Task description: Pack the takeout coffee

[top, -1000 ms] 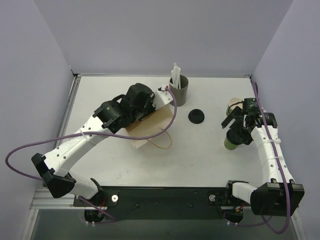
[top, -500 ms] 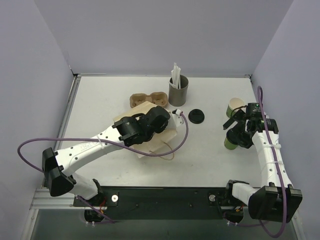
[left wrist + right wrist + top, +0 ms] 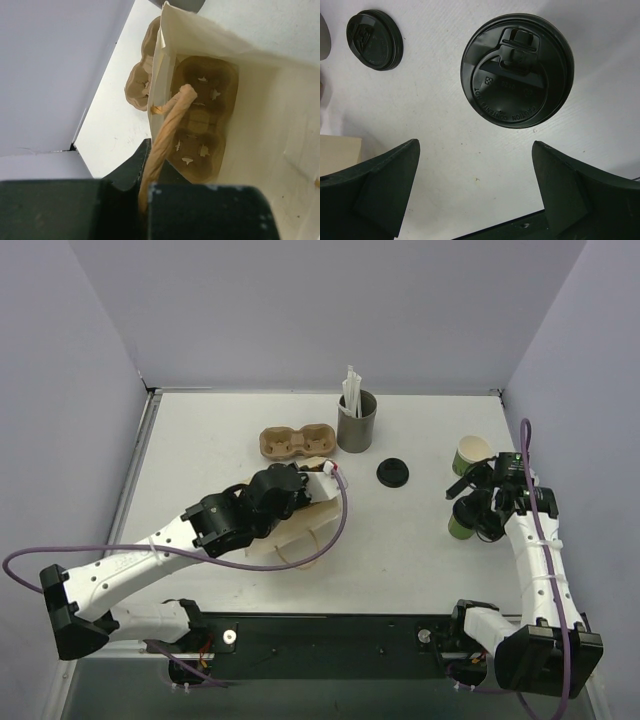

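A: Where is the coffee, seen from above?

B: The lidded green cup [image 3: 459,526] stands at the right side of the surface [image 3: 200,440], partly under the right gripper [image 3: 465,502]. An open green cup [image 3: 472,452] with a pale rim stands just behind it. A loose lid [image 3: 393,473] lies apart from both, more toward the middle.

A: Does this gripper hold the cup?

B: From above I cannot tell. The right wrist view is clearer. There the jaws are spread wide, the black top of the cup shows beyond them, and neither of the fingers [image 3: 380,190] touches it. They hold nothing.

A: And the left gripper [image 3: 308,483]?

B: In the top view it sits over the cream paper bag [image 3: 310,515], and the grip itself is hidden. The left wrist view shows the jaws closed tight on the rope handle [image 3: 167,130] of the bag. It also shows a brown cup tray [image 3: 202,125] that appears to lie inside the bag. The top view does not show this one.

A: Is there another tray?

B: Yes, a second tray [image 3: 297,443] lies on the surface behind the bag, beside the grey cup [image 3: 357,422] with white straws [image 3: 350,385].
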`<state>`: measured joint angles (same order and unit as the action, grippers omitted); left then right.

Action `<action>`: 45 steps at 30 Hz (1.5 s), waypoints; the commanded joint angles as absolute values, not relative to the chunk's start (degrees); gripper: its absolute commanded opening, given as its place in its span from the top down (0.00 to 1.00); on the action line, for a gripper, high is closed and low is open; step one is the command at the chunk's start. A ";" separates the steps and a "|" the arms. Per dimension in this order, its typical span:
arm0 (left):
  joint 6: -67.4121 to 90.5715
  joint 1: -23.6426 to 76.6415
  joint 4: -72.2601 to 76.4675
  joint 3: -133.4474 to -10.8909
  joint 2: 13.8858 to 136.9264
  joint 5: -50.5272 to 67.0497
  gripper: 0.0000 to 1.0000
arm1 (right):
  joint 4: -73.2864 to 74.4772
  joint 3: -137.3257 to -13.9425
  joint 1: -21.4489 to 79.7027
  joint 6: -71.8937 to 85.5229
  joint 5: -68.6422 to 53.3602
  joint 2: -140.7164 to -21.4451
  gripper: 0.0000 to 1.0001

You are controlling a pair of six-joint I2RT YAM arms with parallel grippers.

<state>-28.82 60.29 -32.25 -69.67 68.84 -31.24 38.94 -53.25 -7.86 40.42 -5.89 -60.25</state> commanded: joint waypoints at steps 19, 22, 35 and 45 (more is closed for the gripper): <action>13.53 39.03 -68.47 -115.54 96.67 -0.44 1.00 | 46.32 -67.33 -2.47 38.14 -7.12 -67.85 0.13; 13.27 38.50 -62.43 -102.47 96.07 -1.94 1.00 | 45.71 -65.93 -1.67 38.23 -6.68 -68.55 0.14; 12.13 38.58 -61.79 -113.81 94.22 -2.37 1.00 | 45.44 -68.11 -0.79 37.70 -6.50 -69.17 0.14; -15.26 49.56 -45.91 -96.09 80.43 -12.21 1.00 | 42.10 -69.00 4.66 40.25 -7.12 -68.99 0.14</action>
<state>0.54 44.91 -55.05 -102.87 85.43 -6.37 43.20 -67.72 3.90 39.00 -7.01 -69.06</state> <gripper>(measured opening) 0.026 0.863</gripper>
